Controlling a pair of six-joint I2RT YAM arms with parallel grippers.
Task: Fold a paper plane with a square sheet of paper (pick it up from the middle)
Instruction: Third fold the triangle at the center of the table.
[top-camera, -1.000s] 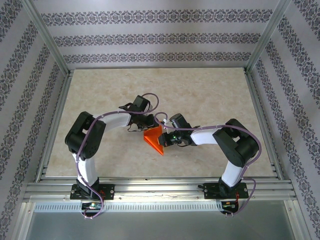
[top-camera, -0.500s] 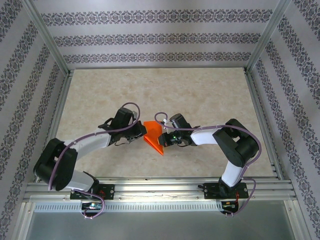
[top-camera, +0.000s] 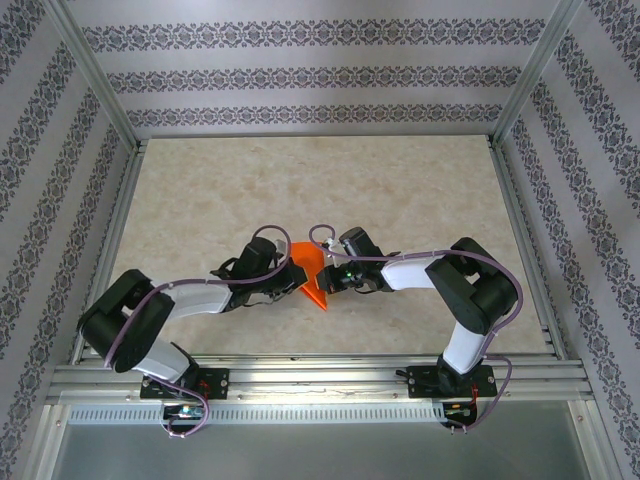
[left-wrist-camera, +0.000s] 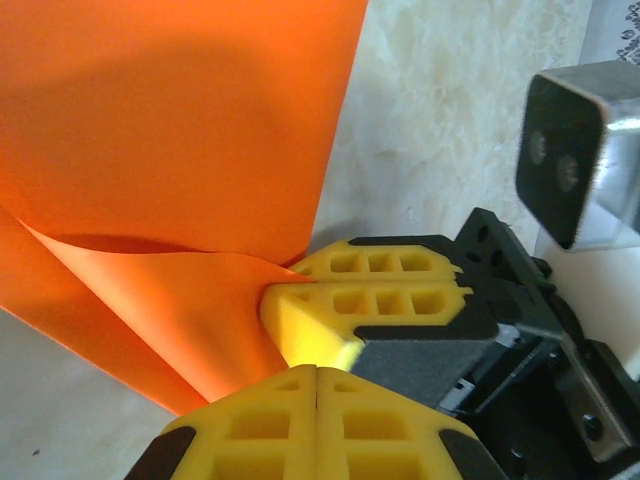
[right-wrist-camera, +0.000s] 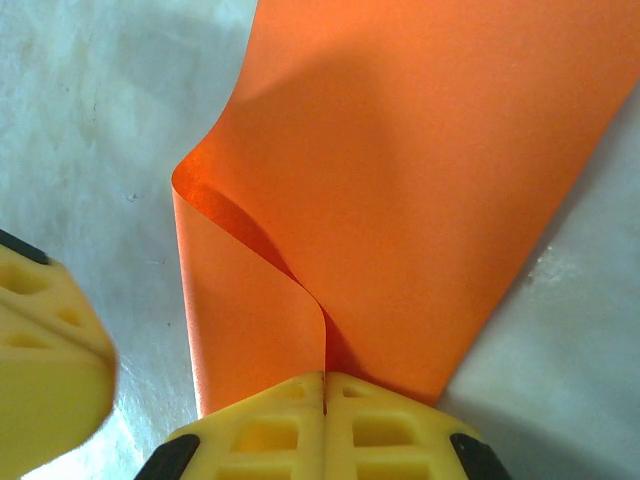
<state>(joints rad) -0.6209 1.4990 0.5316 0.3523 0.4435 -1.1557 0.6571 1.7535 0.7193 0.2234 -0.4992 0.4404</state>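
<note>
— Where's the paper?

— Pinched in my right pincer (right-wrist-camera: 325, 382). Its two yellow fingers are pressed flat together. The orange paper (right-wrist-camera: 400, 180) comes straight out of the seam between them and spreads away from the tips in a wide sheet. Just left of the tips one layer curls over in a soft loop, not a sharp crease.

— Is it lying flat?

— I cannot tell how much of it rests on the table (right-wrist-camera: 90, 120). The pale tabletop shows on both sides of the paper beyond my right fingertips, with a shadow along the paper's right edge.

— And your other pincer?

— My left pincer (left-wrist-camera: 317, 372) is closed too, its fingers meeting along a straight seam. The right pincer's fingers (left-wrist-camera: 380, 300) lie crosswise just ahead of its tips, very close. The paper fans out ahead and to the left of those tips, and a lower flap comes down beside the left finger.

— Does the left hold any paper?

— I cannot tell. No orange shows in its seam, though the flap's edge runs right up to it.

— And from above?

— The pincers meet tip to tip. The paper is between them, with one pointed corner sticking out toward my bases.
</note>
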